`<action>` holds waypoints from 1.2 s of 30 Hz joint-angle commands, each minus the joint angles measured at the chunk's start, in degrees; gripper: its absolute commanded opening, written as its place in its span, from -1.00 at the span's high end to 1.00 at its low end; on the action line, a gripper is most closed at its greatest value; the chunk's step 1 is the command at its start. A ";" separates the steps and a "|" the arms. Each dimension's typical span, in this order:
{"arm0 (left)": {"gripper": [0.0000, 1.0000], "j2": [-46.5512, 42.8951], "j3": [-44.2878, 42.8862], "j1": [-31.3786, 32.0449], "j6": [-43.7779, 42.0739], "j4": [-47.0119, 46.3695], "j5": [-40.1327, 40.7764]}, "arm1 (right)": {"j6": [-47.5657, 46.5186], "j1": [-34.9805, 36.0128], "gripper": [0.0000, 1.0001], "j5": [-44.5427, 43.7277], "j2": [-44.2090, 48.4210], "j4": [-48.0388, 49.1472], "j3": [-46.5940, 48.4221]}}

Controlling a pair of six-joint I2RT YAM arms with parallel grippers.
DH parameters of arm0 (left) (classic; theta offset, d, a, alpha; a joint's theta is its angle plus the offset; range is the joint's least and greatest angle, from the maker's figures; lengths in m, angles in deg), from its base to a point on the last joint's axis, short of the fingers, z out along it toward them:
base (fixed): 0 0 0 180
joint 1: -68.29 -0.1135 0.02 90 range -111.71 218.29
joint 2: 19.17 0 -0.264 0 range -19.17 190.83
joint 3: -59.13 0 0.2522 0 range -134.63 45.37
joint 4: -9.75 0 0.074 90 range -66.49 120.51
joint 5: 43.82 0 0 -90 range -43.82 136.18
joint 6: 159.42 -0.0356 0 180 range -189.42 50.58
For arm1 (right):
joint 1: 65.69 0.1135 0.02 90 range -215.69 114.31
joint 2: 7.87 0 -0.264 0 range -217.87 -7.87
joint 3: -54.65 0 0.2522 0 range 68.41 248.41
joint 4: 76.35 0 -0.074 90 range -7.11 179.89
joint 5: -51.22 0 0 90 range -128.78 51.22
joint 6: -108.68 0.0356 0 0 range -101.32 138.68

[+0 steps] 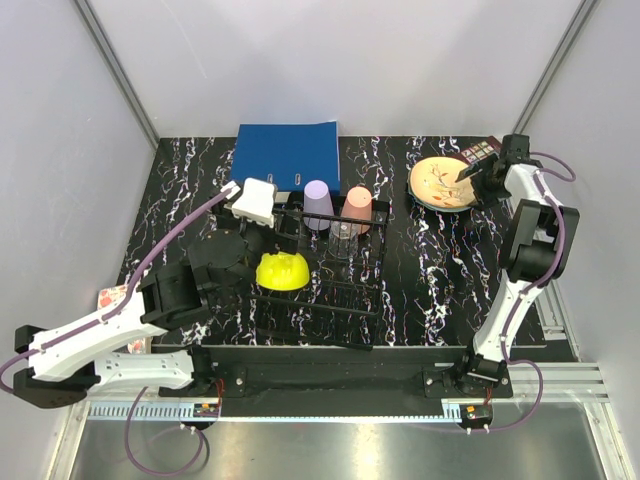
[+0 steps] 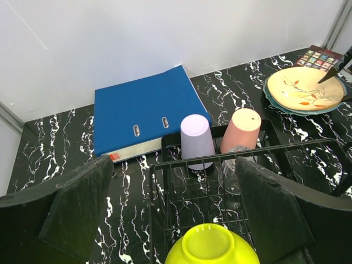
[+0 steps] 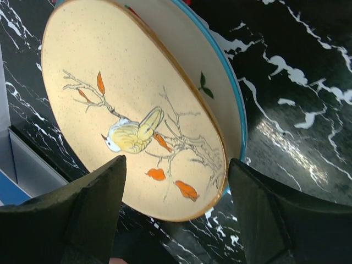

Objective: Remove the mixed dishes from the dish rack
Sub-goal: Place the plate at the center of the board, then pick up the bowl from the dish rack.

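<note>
Right claw [image 3: 176, 181] hangs with jaws apart over the peach plate [image 1: 443, 182], which lies on the teal plate [image 2: 268, 91] on the counter [image 1: 430, 270], well clear of the dish rack [image 2: 168, 163]. In the rack stand the yellow bowl [image 1: 281, 270], lilac cup [image 1: 318, 204], salmon-pink cup [image 1: 358, 208] and clear glass [image 1: 343, 240]. Left claw [image 2: 173, 187] gapes empty near the bowl. Half is left, I'd say.

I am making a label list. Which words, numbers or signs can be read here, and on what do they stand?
No text is readable.
The white spine label on the blue rectangular binder: too blurred to read.
The dark card with coloured squares: any print too small.
</note>
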 commanded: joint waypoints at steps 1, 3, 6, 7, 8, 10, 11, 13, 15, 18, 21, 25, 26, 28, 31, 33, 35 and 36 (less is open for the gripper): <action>-0.98 -1.94 0.92 -0.13 1.28 -1.29 -1.92 | -2.45 -0.15 -0.64 -3.39 5.78 -7.23 -0.86; -0.98 -2.20 1.18 -0.13 1.19 -1.11 -2.36 | -2.97 -0.15 -0.64 -3.57 6.32 -7.94 -1.13; -0.98 -2.47 1.44 -0.04 2.95 -0.85 -2.97 | -3.76 -0.15 -0.65 -3.92 6.93 -9.60 -1.57; -0.98 -2.64 1.53 -0.13 3.04 -0.68 -2.98 | -3.85 -0.15 -0.64 -4.09 7.89 -10.05 -2.18; -0.98 -2.91 1.53 -0.13 3.21 -0.67 -2.89 | -3.85 -0.15 -0.64 -4.18 8.68 -10.14 -2.88; -0.98 -3.17 1.62 -0.13 3.73 -0.50 -2.54 | -3.51 -0.15 -0.65 -3.84 11.75 -10.14 -4.72; -0.98 -3.52 1.71 -0.13 3.83 -0.50 -2.28 | -3.33 -0.15 -0.65 -3.66 12.81 -10.14 -5.08; -0.98 -3.70 1.54 -0.13 4.18 -0.50 -2.10 | -2.80 -0.15 -0.65 -2.52 16.58 -9.87 -6.05; -0.98 -3.79 1.27 -0.13 4.35 -0.50 -1.92 | -1.84 -0.06 -0.64 -1.64 19.40 -9.70 -6.58; -0.98 -3.96 0.66 -0.21 5.14 -0.59 -1.57 | 0.01 0.02 -0.64 0.91 25.02 -9.70 -7.28; -0.98 -3.79 -0.40 -0.21 5.76 -0.58 -1.22 | 1.85 0.90 -0.64 4.07 30.47 -8.74 -9.12; -0.98 -3.61 -1.80 -0.74 7.34 -0.15 1.94 | 5.71 4.76 -0.61 10.74 40.14 -3.38 -15.70; -0.98 -3.52 -2.15 -0.92 7.95 1.07 3.25 | 6.42 6.08 -0.58 12.24 41.72 -1.89 -17.38; -0.98 -3.52 -3.12 -1.70 10.32 2.92 3.53 | 7.22 11.32 -0.54 15.05 46.37 2.68 -21.34; -0.98 -3.35 -4.44 -1.80 11.74 6.53 2.30 | 4.77 19.06 -0.50 13.31 51.64 2.17 -22.14; -0.98 -3.43 -5.75 -1.80 12.35 9.95 0.46 | 3.36 21.28 -0.47 11.82 55.51 0.16 -21.79; -0.98 -3.44 -6.29 -1.80 11.57 13.10 -2.60 | 0.55 22.95 -0.47 10.50 57.90 -1.87 -21.26; -0.98 -3.26 -6.99 -1.88 11.04 14.43 -3.49 | -0.07 23.05 -0.47 10.06 60.26 -3.79 -20.91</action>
